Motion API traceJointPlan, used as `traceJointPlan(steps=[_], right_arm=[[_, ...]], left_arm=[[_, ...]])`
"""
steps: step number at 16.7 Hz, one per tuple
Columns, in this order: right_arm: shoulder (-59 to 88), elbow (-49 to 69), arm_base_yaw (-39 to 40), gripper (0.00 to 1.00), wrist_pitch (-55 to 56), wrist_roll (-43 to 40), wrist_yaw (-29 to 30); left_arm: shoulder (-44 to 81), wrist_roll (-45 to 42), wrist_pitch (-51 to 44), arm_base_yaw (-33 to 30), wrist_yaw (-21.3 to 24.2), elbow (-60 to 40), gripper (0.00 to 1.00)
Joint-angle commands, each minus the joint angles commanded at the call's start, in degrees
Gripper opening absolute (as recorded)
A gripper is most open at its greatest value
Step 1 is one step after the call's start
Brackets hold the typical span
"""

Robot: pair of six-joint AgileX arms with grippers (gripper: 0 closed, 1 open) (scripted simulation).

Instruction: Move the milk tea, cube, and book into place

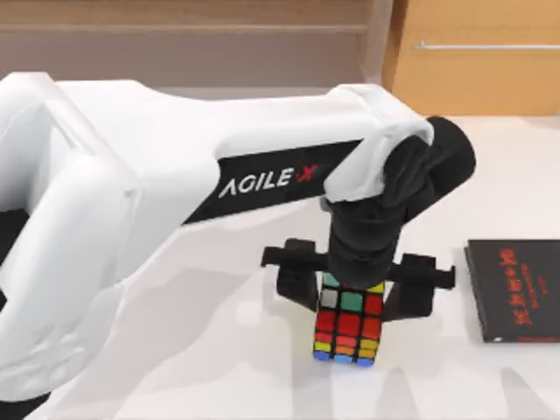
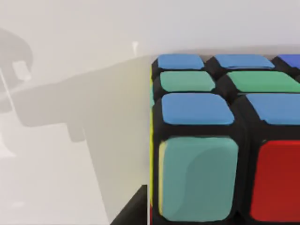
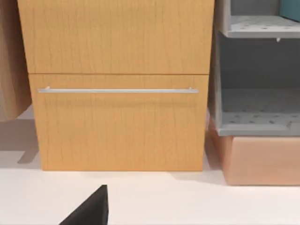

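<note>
Top view | left gripper (image 1: 353, 289) jaws clamp cube (image 1: 348, 327) | on table (image 1: 219, 350)

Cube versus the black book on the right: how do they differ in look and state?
The cube is blocky with many-coloured stickers; the black book is flat, with red lettering. The cube sits between the left gripper fingers; the black book lies apart, untouched. Both rest on the table.

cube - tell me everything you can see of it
The cube is a 3x3 puzzle with black edges and glossy stickers: red, green, white, yellow, orange and blue in the top view, blue, green, teal and red in the left wrist view. It sits square on the white table, between the left gripper fingers, left of the black book.
</note>
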State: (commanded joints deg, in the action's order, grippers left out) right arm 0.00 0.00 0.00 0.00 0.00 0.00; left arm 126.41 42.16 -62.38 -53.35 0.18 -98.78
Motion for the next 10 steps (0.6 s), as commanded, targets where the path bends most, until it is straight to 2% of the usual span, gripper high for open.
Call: traceJointPlan(steps=[10], right_arm=[[0.0,0.0,0.0,1.0,0.0,0.0,0.0]], left_arm=[[-0.2,0.0,-0.9,0.0,0.0,-0.8,0.0]])
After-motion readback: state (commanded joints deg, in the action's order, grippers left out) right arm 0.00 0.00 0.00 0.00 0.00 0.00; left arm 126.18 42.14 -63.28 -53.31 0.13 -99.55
